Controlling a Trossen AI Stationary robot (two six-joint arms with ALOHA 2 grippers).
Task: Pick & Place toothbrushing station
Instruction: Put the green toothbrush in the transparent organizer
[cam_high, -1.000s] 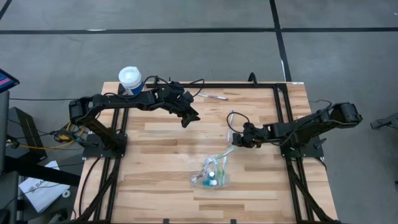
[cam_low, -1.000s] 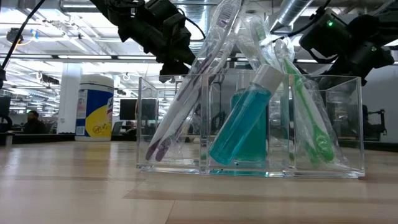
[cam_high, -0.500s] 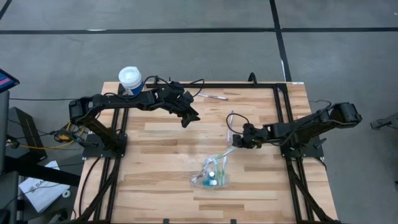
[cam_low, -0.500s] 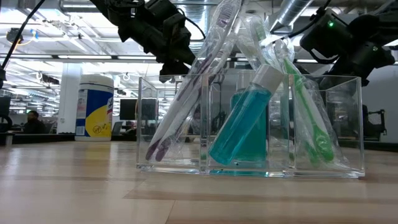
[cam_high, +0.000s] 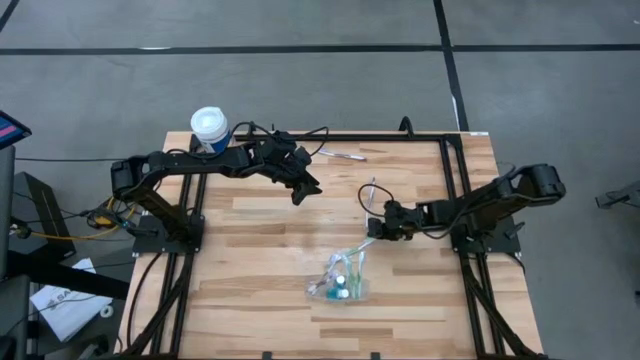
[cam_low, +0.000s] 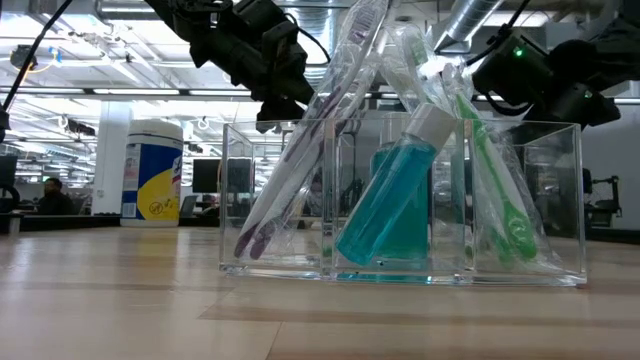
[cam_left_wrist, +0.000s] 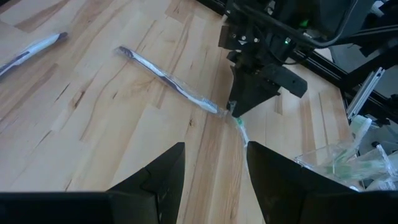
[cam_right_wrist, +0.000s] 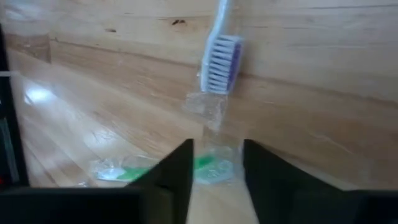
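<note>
The toothbrushing station is a clear three-compartment holder (cam_high: 340, 288) near the table's front, shown close up in the low view (cam_low: 400, 260). It holds wrapped purple and green toothbrushes and teal tubes. A wrapped green toothbrush (cam_high: 360, 245) reaches from it toward my right gripper (cam_high: 374, 232). That gripper is open, low over the table, with its fingers astride the brush's wrapper end (cam_right_wrist: 205, 165). A white toothbrush with purple bristles (cam_right_wrist: 221, 62) lies on the table just beyond. My left gripper (cam_high: 303, 190) is open and empty, held above the table's far middle. My right gripper points down at the table. Its fingers (cam_right_wrist: 177, 174) stand on either side of the clear wrapper end of the green toothbrush (cam_left_wrist: 240, 129). I cannot tell whether they touch it.
A white-capped canister with a yellow label (cam_high: 209, 127) stands at the far left corner. Another wrapped toothbrush (cam_high: 343, 155) lies near the far edge. Bare wood lies to the left of the holder and along the front edge.
My right gripper has gone a little toward the table's left, closer to the green toothbrush's end, and its arm has drawn in after it.
</note>
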